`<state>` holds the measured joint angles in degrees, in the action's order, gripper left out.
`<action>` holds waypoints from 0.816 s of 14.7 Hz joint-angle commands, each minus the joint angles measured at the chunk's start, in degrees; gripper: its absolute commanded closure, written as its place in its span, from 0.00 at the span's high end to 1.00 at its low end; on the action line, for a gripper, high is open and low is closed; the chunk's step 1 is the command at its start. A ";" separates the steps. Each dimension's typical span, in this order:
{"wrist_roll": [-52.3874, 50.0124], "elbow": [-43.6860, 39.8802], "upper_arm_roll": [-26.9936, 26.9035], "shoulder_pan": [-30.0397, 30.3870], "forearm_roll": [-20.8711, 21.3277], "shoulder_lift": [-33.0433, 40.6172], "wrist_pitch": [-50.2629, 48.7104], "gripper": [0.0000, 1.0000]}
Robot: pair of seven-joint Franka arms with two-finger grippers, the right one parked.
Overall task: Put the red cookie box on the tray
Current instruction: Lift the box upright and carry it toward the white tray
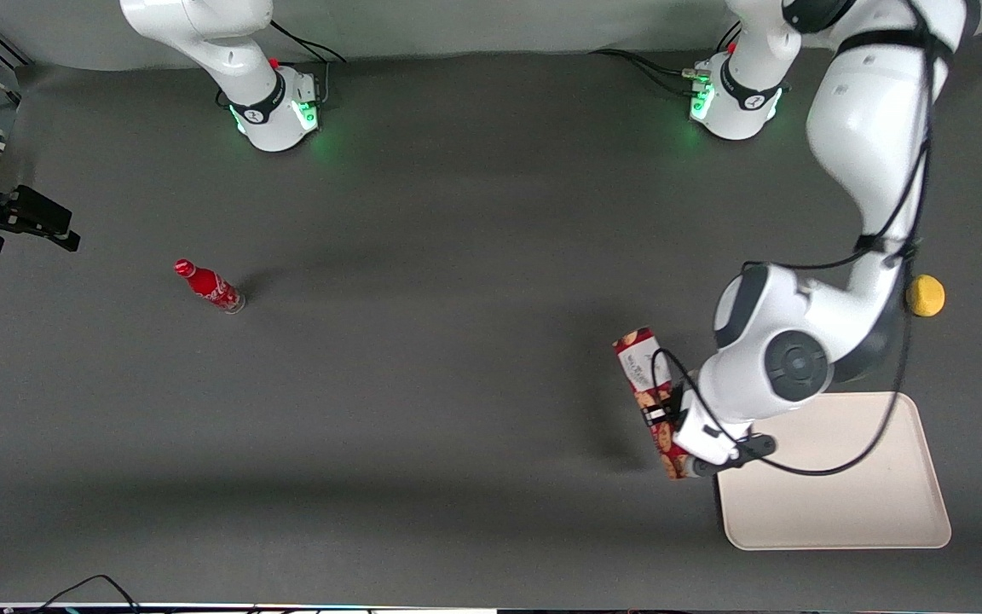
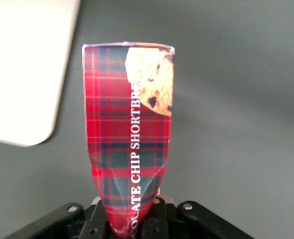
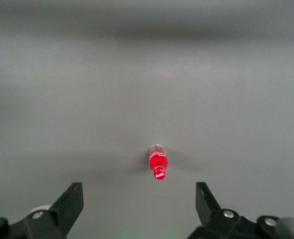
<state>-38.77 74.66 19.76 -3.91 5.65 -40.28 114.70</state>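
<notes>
The red cookie box (image 1: 646,384) is a long dark-red tartan carton with cookie pictures and a white label at the end farther from the front camera. My left gripper (image 1: 668,418) is shut across its middle, and the carton (image 2: 129,129) is creased inward where it is pinched. A shadow on the mat beside the box shows that it hangs above the table. The box sits beside the cream-white tray (image 1: 849,486), just off the tray's edge on the parked arm's side. One rounded corner of the tray (image 2: 22,64) shows in the left wrist view.
A small red bottle (image 1: 208,286) stands on the grey mat toward the parked arm's end, also seen as the bottle (image 3: 158,163) in the right wrist view. A yellow ball (image 1: 925,295) lies farther from the front camera than the tray, partly under my arm.
</notes>
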 commanded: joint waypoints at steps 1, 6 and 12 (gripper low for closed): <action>-0.87 -4.67 -0.42 1.09 -0.82 8.45 -15.43 0.00; 14.11 -17.78 -5.84 4.35 -1.61 9.70 -35.05 0.00; 39.70 -17.35 -26.68 4.88 -6.88 4.89 -28.78 0.00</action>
<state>-8.70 58.94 -0.52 1.42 0.88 -30.40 81.10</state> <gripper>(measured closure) 0.819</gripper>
